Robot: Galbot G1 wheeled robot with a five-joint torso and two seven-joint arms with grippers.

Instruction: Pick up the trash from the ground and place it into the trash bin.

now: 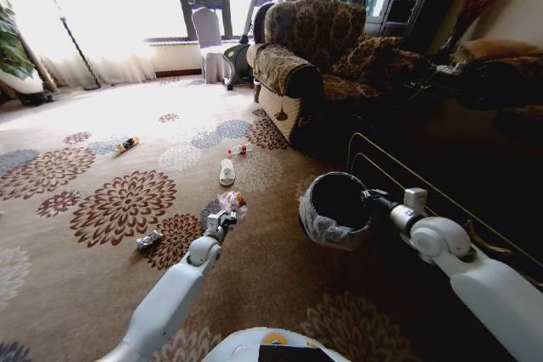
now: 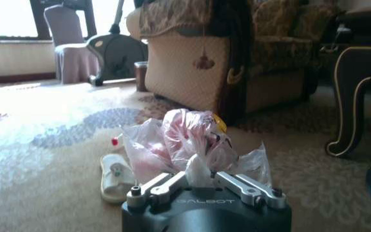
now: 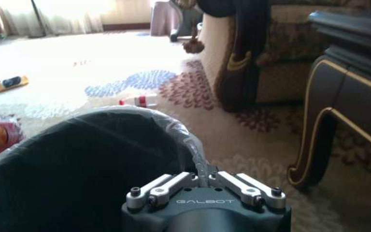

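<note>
My left gripper is shut on a crumpled clear plastic wad with pink and yellow inside, held well above the carpet. My right gripper is shut on the bag-lined rim of the trash bin, which stands tilted to the wad's right. More trash lies on the carpet. It includes a white bottle just beyond the wad, a small red-capped bottle, an orange-black tube and a dark crumpled wrapper.
A patterned armchair stands beyond the bin. A dark table with gold-trimmed legs is to the right. A covered chair, exercise machine and floor lamp stand by the window. Open carpet spreads to the left.
</note>
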